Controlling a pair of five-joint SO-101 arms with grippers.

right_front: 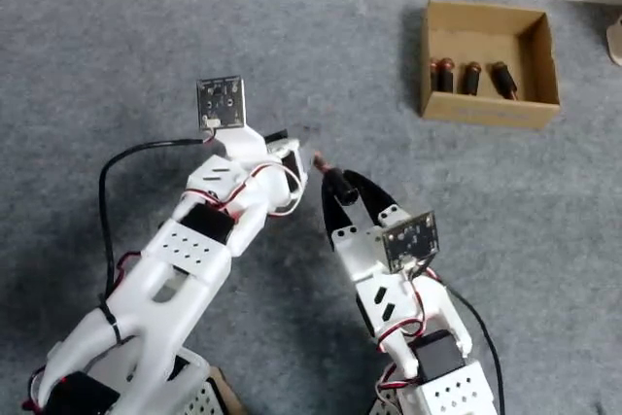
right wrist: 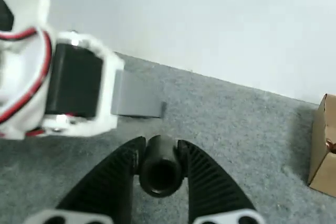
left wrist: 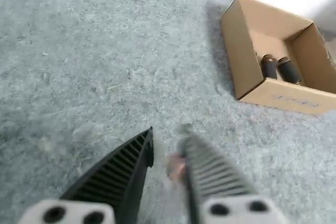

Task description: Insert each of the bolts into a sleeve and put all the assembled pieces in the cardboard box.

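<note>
Starting at the left edge of the grey mat (right_front: 117,55): the left arm (right_front: 185,259) runs from the near left corner toward the middle of the mat. The left gripper (left wrist: 167,129) is off the mat surface, its fingers part open and empty near a small copper-coloured bolt (right_front: 317,161). The bolt is blurred in the left wrist view. Its free end sticks out toward the left gripper.

Mid-mat: the right gripper (right wrist: 160,145) is clamped on a black sleeve (right wrist: 160,170), both black fingers pressed against its sides. The sleeve's open bore faces the right wrist camera. Its other end points at the left gripper. From the high view, the bolt sits at that end of the sleeve. The right arm (right_front: 428,357) comes up from the near edge, right of centre.

Far right corner: the cardboard box (right_front: 486,112) sits flat on the mat, open side up, well apart from both grippers. Inside, assembled pieces (right_front: 469,78) lie side by side by the near wall, dark bodies with copper ends.
</note>
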